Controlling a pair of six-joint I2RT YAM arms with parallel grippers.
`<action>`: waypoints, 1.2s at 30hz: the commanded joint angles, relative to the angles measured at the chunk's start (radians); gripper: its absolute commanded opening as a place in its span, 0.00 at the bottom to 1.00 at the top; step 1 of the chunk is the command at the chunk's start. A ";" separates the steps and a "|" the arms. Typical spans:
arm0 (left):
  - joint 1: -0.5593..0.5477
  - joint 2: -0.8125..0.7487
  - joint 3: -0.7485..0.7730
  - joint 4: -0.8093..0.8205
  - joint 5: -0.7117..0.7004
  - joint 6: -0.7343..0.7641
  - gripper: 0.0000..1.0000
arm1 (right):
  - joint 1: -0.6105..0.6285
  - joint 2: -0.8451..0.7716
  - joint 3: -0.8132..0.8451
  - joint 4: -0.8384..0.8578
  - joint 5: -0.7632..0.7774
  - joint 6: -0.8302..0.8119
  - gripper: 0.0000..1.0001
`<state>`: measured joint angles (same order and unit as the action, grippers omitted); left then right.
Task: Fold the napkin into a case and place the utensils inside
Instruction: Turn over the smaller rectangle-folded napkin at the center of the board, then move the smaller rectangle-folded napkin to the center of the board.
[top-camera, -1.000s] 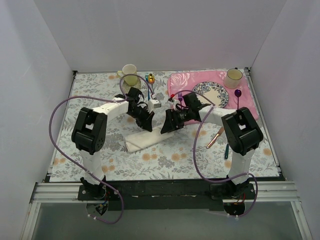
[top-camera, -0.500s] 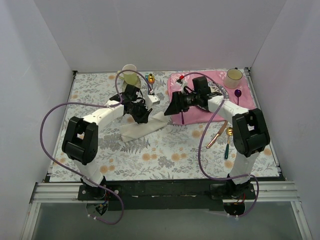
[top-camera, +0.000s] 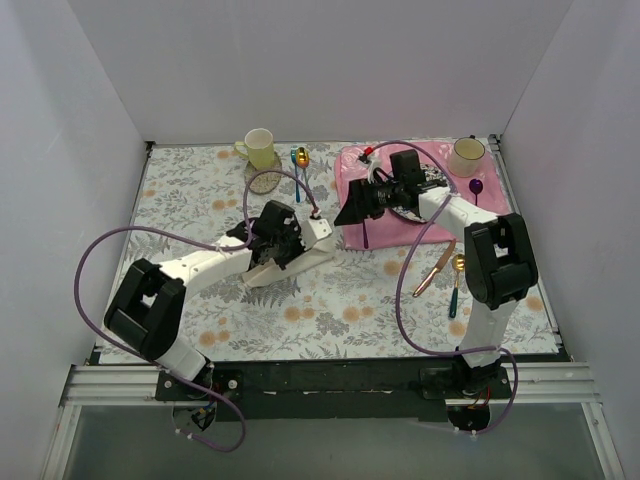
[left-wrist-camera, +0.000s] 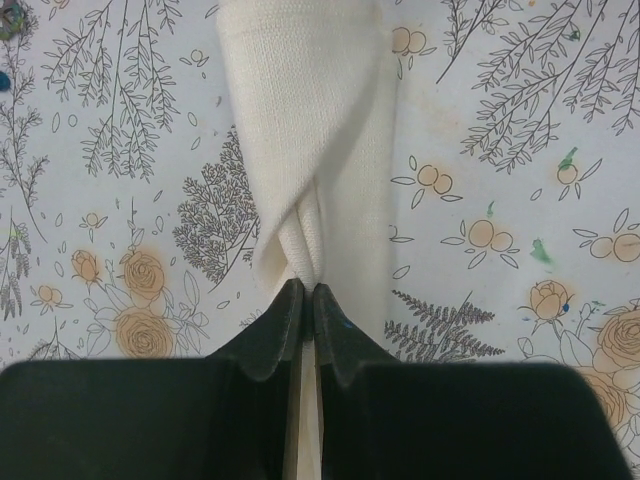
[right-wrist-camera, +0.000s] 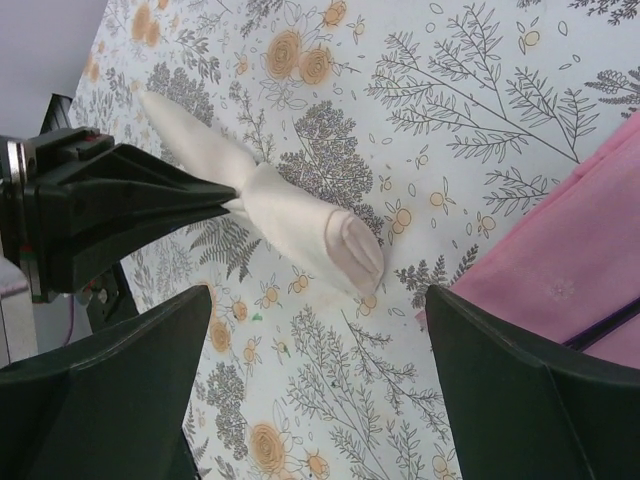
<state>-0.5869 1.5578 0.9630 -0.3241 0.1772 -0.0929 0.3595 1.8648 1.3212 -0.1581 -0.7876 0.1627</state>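
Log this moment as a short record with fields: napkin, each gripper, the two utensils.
napkin: twisted, rolled strip lying on the floral table, pinched near its middle; not yet a case
left gripper: shut on the napkin's middle
right gripper: open, holding nothing, over the table near the pink placemat
knife: on the table beside the right arm, outside the napkin
teal-handled spoon: beside the knife, also outside the napkin

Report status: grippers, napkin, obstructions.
Left gripper shut on the rolled napkin. Right gripper open, empty. Copper knife and teal-handled spoon lie off to the right, not yet inside. No obstruction seen between.
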 joint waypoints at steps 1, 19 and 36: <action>-0.057 -0.102 -0.068 0.105 -0.106 -0.016 0.00 | 0.002 0.025 0.075 0.012 0.002 -0.034 0.96; -0.307 -0.186 -0.188 0.051 -0.185 -0.149 0.27 | 0.122 -0.007 -0.045 -0.055 -0.010 -0.135 0.77; -0.022 -0.243 -0.041 -0.414 0.231 -0.059 0.15 | 0.209 -0.154 -0.204 -0.182 0.051 -0.388 0.59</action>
<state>-0.6830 1.3117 0.8989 -0.5697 0.2932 -0.2390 0.5392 1.7451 1.1381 -0.3134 -0.7639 -0.1349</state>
